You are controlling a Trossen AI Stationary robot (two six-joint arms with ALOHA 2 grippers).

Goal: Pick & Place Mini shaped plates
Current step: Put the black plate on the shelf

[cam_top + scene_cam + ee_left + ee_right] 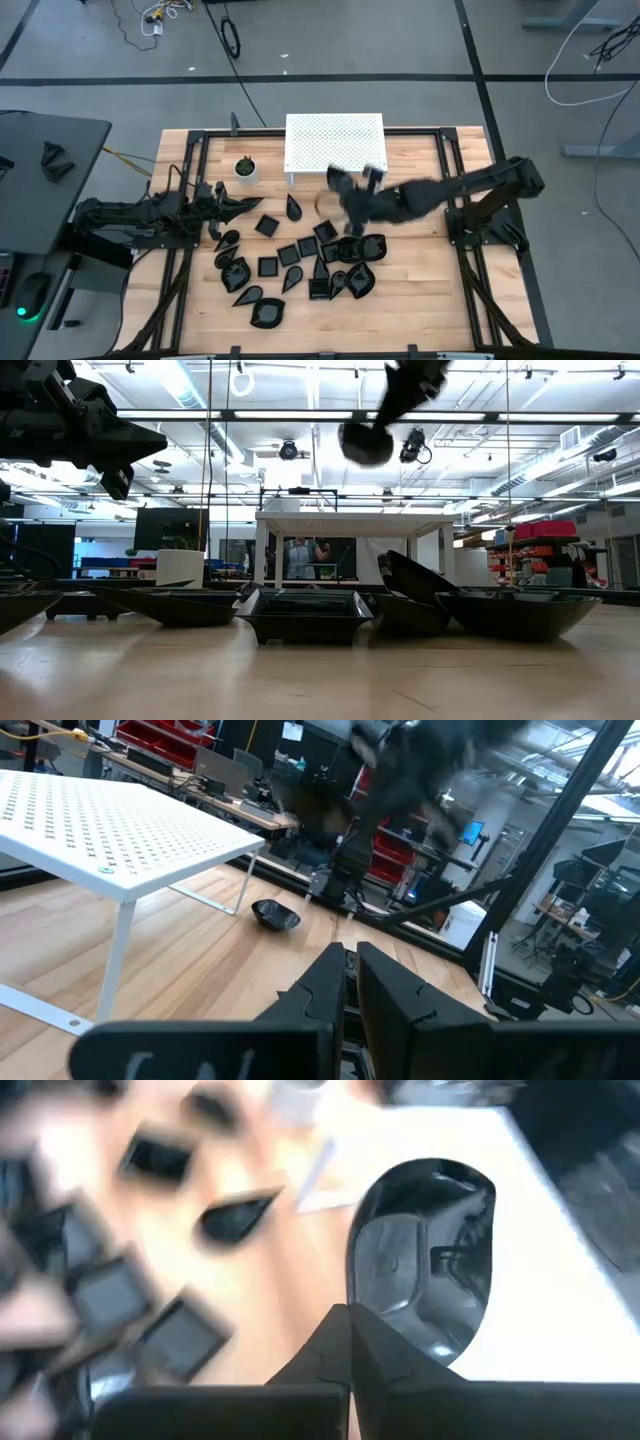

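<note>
Several glossy black mini shaped plates [300, 262] lie scattered on the wooden table in front of the white perforated stand [335, 145]; the low view shows them as a row [300, 610]. My right gripper [350, 195] hangs at the stand's near edge, shut on a rounded plate [425, 1250] that is lifted high [365, 445]. My left gripper [255, 205] waits shut at the table's left, pointing toward the stand [110, 830]. One more plate [277, 915] sits on the table beyond the stand's leg. My right gripper [350, 1330] pinches the rounded plate by its rim at one end [385, 1325], between the two fingers. The plate reaches out forward past the fingertips, hollow side showing in the wrist view. It is lifted clear, above the stand's white top [560, 1280].
A small white pot with a green plant [245, 168] stands left of the stand. Black frame rails [455, 180] run along the table's sides. Bare wood lies toward the near edge [400, 320]. A desk with devices [50, 170] is off the table's left.
</note>
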